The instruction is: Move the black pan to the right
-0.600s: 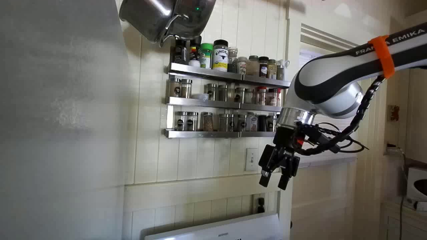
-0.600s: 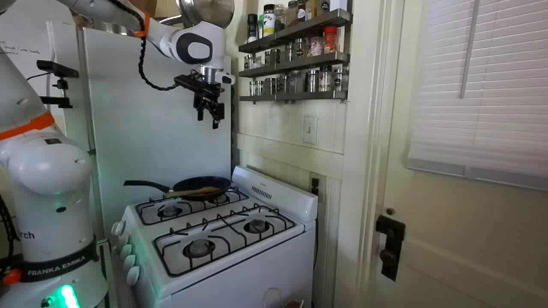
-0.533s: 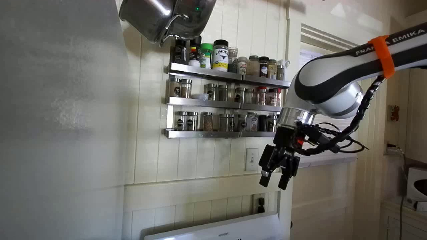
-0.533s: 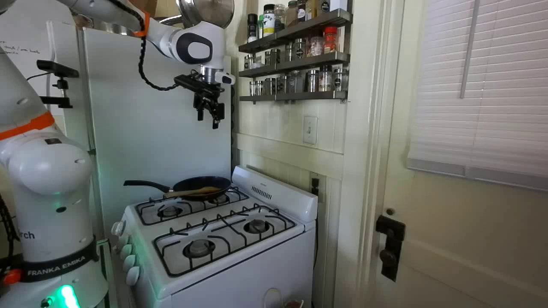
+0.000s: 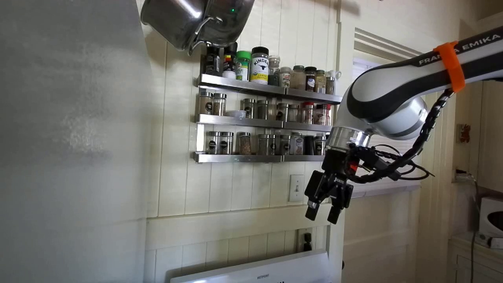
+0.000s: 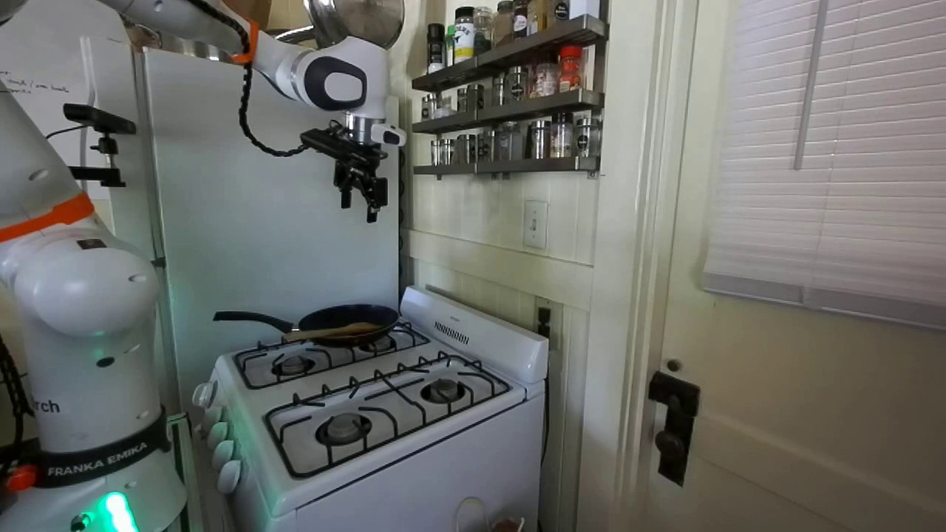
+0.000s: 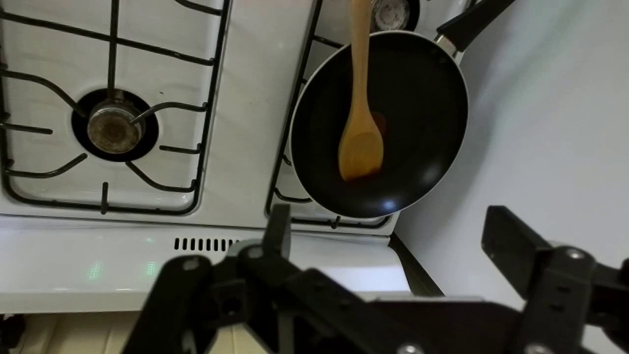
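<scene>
The black pan [image 6: 351,315] sits on the burner grate at the stove's far side, beside the fridge, its handle toward the robot base. In the wrist view the pan [image 7: 417,128] is at the upper middle, with its handle toward the top right. A wooden spoon [image 7: 361,142] lies in it, the shaft passing over the rim. My gripper [image 6: 358,207] hangs well above the pan, fingers down, apart and empty. It shows open in an exterior view [image 5: 322,215] and the wrist view [image 7: 388,228]. The pan is out of view in an exterior view.
The white stove [image 6: 414,473] has burner grates [image 6: 384,414] and a raised back panel [image 6: 480,332]. The fridge [image 6: 273,192] stands close beside the pan. Spice shelves [image 5: 239,158] line the wall, and metal pots [image 5: 196,23] hang above.
</scene>
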`<act>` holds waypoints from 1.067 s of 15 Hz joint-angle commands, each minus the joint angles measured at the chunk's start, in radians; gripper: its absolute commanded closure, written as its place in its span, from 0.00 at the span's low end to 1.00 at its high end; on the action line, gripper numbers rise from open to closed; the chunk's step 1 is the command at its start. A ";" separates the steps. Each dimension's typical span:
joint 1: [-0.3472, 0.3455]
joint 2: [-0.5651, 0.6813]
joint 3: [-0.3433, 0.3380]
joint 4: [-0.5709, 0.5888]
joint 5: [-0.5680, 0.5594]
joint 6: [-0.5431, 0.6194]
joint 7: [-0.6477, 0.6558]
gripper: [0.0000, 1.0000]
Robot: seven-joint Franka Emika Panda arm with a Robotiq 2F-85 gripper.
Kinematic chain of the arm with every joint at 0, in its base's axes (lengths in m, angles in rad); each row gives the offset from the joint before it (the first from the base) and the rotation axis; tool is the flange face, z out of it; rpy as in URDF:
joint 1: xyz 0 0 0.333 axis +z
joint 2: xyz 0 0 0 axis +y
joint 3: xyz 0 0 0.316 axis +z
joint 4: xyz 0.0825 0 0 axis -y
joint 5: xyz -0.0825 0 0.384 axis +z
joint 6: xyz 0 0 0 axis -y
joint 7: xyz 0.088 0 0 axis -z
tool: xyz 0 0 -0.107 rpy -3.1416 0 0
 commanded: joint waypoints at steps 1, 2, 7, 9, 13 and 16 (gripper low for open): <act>-0.007 0.049 0.023 0.002 0.044 0.050 -0.022 0.00; 0.007 0.076 0.025 -0.006 0.095 0.094 -0.026 0.00; 0.019 0.272 0.124 -0.020 0.238 0.434 0.158 0.00; 0.048 0.370 0.166 -0.007 0.312 0.567 0.206 0.00; 0.048 0.399 0.197 -0.009 0.305 0.584 0.200 0.00; 0.050 0.420 0.201 0.012 0.341 0.577 0.213 0.00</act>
